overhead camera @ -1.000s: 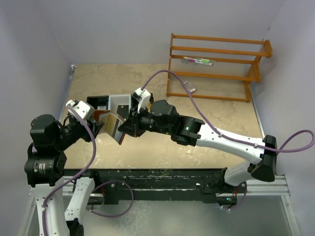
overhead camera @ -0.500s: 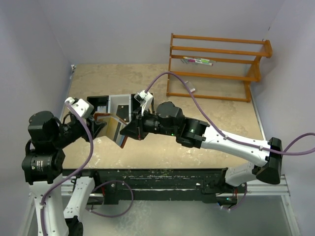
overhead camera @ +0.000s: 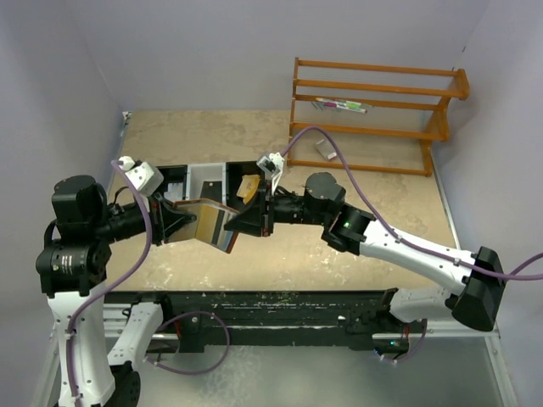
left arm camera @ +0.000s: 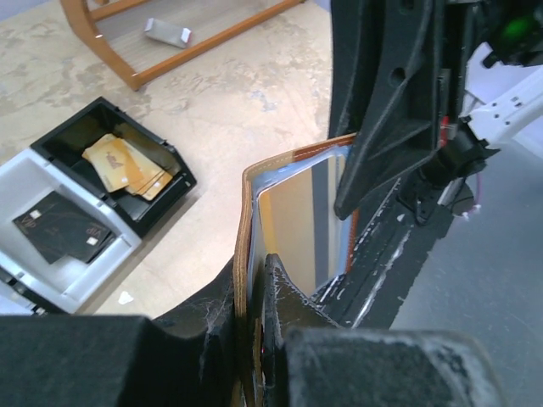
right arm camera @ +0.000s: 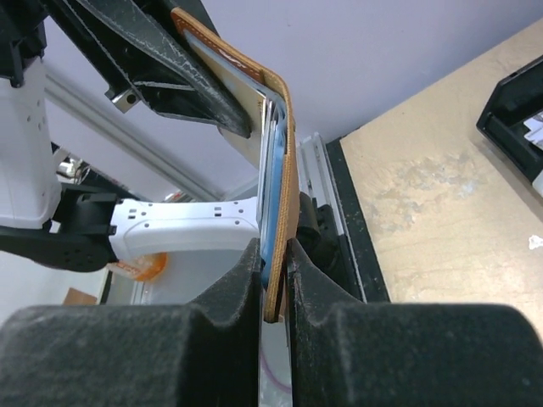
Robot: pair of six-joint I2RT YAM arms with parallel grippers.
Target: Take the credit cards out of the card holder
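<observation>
From above, the small brown leather fold-over card holder (overhead camera: 210,222) hangs in the air over the near left part of the tan worktop (overhead camera: 288,263), just in front of the black-and-white three-compartment tray (overhead camera: 206,168). The left gripper (overhead camera: 180,225) pinches its left end and the right gripper (overhead camera: 242,222) its right end.

In the left wrist view, the left claw is clenched on the leather edge (left arm camera: 246,246). The case stands partly spread, showing light blue-grey lining and a pale tan face in the pocket, probably one of the credit cards (left arm camera: 293,220). Orange-yellow flat pieces (left arm camera: 127,165) lie in a black tray compartment.

In the right wrist view, the right claw (right arm camera: 273,280) is clamped on the other flap. A light blue layer (right arm camera: 270,212) lies against the leather; I cannot tell whether it is card or lining.

No card is out yet. With both claws grasping the case, neither is free to draw a card. If a finger presses over the pocket, the cards stay trapped. Letting go carelessly could drop the case, or let it spill cards past the near edge.
</observation>
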